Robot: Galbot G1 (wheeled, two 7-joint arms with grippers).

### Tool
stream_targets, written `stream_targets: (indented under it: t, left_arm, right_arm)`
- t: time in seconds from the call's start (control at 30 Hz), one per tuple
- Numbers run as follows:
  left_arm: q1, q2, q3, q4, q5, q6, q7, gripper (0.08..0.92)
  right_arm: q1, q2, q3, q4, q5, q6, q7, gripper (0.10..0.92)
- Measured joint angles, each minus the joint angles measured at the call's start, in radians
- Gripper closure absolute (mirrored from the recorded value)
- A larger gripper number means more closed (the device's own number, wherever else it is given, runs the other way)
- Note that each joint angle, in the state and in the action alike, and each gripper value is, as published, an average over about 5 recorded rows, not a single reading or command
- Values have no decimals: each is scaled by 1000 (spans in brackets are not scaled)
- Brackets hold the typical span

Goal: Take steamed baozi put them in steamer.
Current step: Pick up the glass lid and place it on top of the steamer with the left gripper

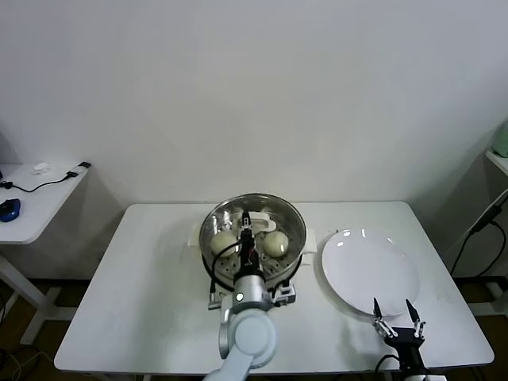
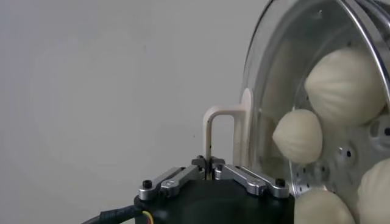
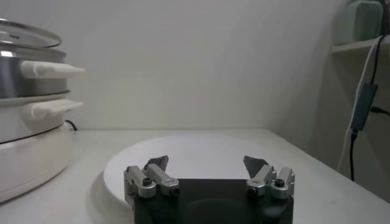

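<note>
The steel steamer (image 1: 252, 238) stands mid-table with its white handles to the sides. In the head view two cream baozi (image 1: 223, 242) (image 1: 275, 243) lie on its perforated tray; my arm hides the rest. The left wrist view shows several baozi (image 2: 344, 85) (image 2: 298, 135) (image 2: 375, 192) inside the steamer (image 2: 286, 73). My left gripper (image 1: 246, 225) hangs over the steamer's middle, shut on a white handle. My right gripper (image 1: 396, 311) is open and empty at the near edge of the empty white plate (image 1: 369, 266), also seen in the right wrist view (image 3: 206, 163).
The white plate (image 3: 183, 152) lies just right of the steamer (image 3: 30, 122). A small side table (image 1: 36, 198) with cables and a blue object (image 1: 8, 209) stands at the left. A shelf (image 1: 498, 159) and a hanging cable (image 1: 476, 230) are at the right.
</note>
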Motion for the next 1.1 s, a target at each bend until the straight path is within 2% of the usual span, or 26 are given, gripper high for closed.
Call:
stream_targets:
  t: [0.77,0.87,1.1]
  left_arm:
    - [-21,-1,-9,65,8,34,-6,867]
    - [-22,-1,-5,62,-2,36,-2,835]
    - [-12,-1,9,35,-22,28,19,637]
  right_arm:
    - [11,4,-5,-12,-3,4,-2,203]
    - [11,5,-5,-12,-4,5,-3,203]
    - [11,6,-4,-9,-4,2,-5,203]
